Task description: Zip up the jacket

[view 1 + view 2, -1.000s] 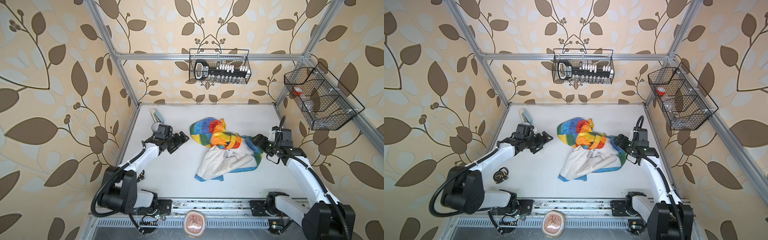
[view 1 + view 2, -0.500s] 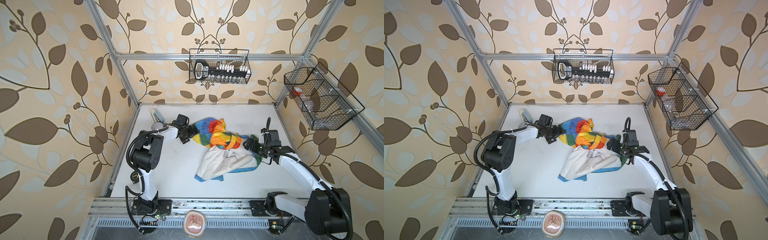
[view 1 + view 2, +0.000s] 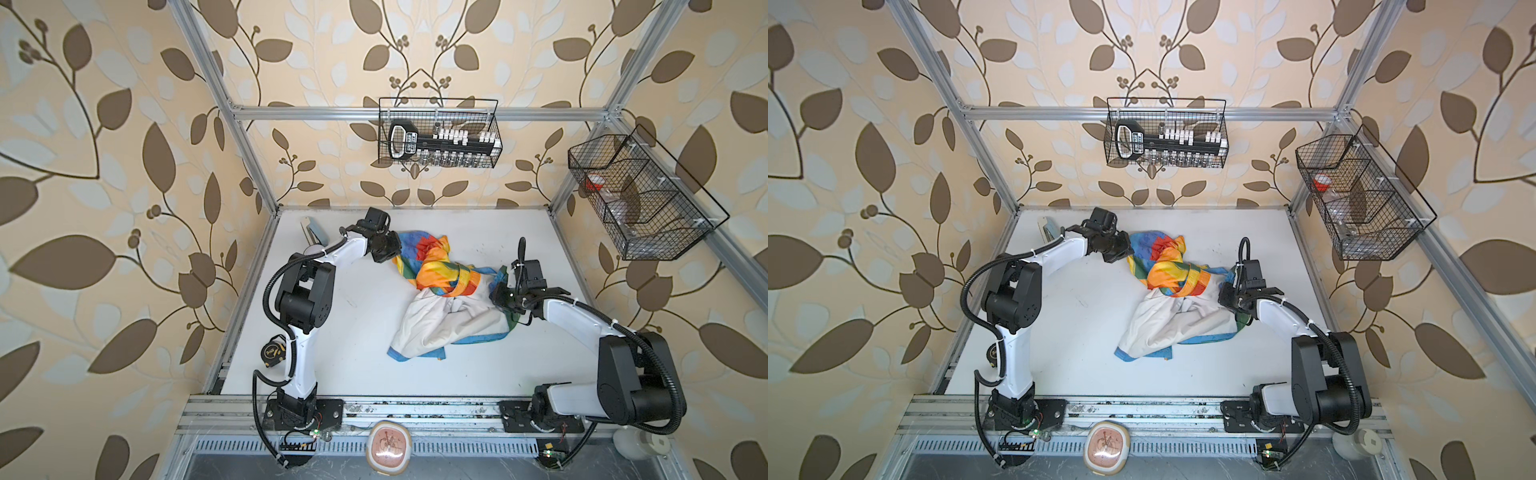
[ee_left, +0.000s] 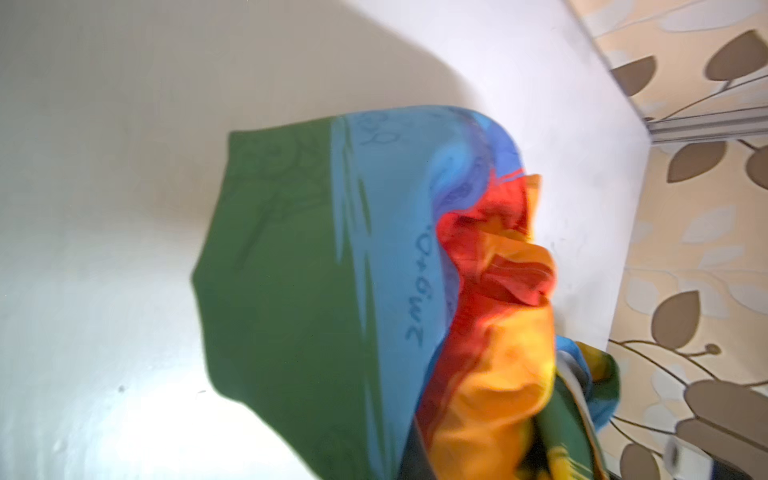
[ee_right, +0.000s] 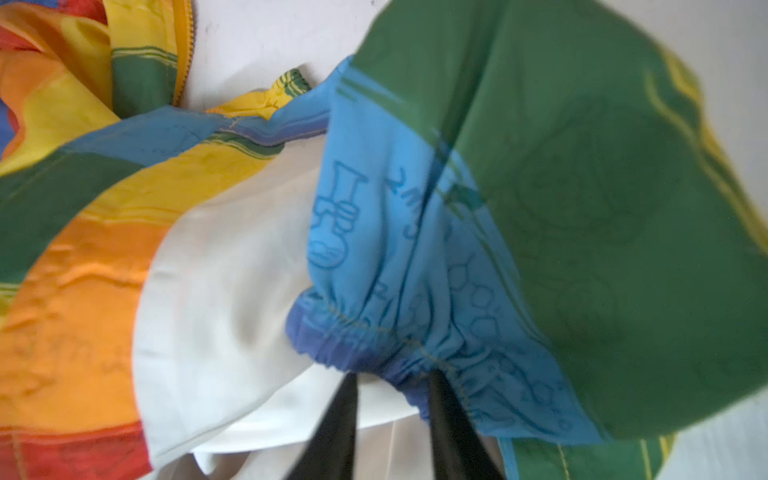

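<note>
Your right hand (image 5: 392, 384) is closing on the jacket (image 3: 442, 276) by a cuff (image 5: 357, 345); your left hand (image 3: 388, 248) seems closed on its edge. Pull apart and the twist tightens, burying the zipper (image 5: 183, 54).

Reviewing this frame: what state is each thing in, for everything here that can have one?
jacket, crumpled, white lining exposed
zipper, undone where visible
left claw, shut on a jacket edge
right claw, closing on the jacket's blue cuff
tape measure, retracted
</note>
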You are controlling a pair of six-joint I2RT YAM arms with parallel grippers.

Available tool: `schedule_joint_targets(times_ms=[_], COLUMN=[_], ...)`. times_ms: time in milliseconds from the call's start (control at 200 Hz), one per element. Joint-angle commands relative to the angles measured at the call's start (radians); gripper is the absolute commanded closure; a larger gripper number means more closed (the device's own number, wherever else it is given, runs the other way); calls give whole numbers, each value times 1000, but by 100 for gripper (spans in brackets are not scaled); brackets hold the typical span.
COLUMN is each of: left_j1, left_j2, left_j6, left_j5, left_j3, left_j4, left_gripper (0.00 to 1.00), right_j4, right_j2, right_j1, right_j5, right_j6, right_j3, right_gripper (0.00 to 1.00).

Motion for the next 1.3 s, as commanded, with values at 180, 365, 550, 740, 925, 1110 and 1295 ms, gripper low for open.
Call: schedule_joint_targets(times_ms=[180,365,550,740,925,1110,1295], left_j1=[4,6,8,7,8,16,53], left_j2=[-223,-263,-282,-313,-413,-471,-508], left_j6=[120,142,140,131,119,138,133], left_j5=[-35,-94,-119,-111,-122,-142,-120], left_j3=[349,513,608,483,300,241,230], left_j4=[-196,-244,-272,-263,-189,-200,-204], left_gripper=[100,100,100,100,100,100,100], right_j4=[-78,-133,-121,-40,42,21,-45], right_j2=[-141,-232,-202,-85,56,237,434], right_j1=[-9,-37,-35,86,166,245,259], right_j5=[-10,-33,-85,-56,-52,27,167], right_j6=[-7,-3,19,67,136,157,148], right_j3=[126,199,207,196,259,423,585], right_gripper=[100,100,45,13,13,12,0])
